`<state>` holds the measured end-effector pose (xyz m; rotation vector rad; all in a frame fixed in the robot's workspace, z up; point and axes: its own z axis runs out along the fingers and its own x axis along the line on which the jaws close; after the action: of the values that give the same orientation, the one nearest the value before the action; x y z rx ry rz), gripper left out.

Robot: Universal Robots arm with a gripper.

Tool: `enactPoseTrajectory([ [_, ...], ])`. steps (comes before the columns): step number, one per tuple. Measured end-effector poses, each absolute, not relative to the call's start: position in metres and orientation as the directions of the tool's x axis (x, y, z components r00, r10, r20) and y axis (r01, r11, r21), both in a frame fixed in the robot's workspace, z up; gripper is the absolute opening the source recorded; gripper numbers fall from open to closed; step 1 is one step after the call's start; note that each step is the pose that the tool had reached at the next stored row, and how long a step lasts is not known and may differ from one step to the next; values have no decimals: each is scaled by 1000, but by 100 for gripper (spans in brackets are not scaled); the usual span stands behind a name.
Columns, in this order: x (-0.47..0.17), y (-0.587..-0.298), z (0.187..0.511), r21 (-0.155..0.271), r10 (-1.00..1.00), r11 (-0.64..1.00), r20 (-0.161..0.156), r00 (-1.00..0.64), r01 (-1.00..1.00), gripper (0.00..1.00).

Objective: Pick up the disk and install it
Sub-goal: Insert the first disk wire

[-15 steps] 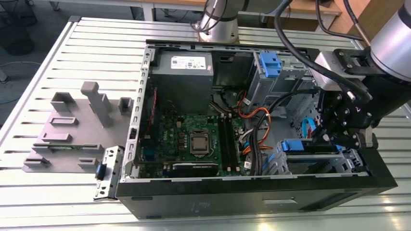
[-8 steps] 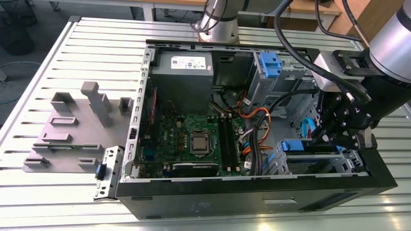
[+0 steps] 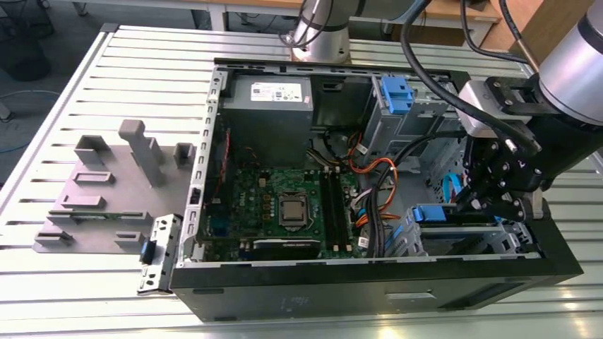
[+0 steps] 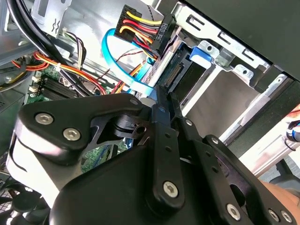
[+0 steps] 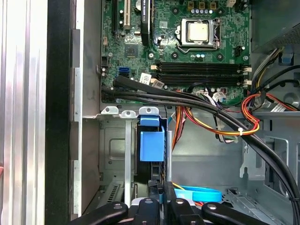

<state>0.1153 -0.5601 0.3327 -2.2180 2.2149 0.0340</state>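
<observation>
End effector reaches down into the open computer case at the drive cage, seemingly seating the disk, which sits edge-on in the bay with its blue bracket showing. Cannot tell whether the end effector grips it. One disk counted; one case on the slatted tabletop.

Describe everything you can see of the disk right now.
The disk stands on edge in the grey metal drive cage in a corner of the open computer case, next to the motherboard. Its blue plastic bracket is the clearest part, with a dark body edge below it. The claw is right next to it, but I cannot tell whether they touch.
</observation>
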Motion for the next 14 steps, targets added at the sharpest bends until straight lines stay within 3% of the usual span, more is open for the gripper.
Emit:
enactPoseTrajectory([
  [8, 115, -560, 330, 10, -1000, -2, -21, 1, -1000, 16],
  [10, 115, -560, 330, 10, -1000, -2, -21, 1, -1000, 17],
  [11, 115, -560, 330, 10, -1000, -2, -21, 1, -1000, 24],
  [14, 115, -560, 331, 10, -1000, -2, -20, 1, -1000, 24],
])
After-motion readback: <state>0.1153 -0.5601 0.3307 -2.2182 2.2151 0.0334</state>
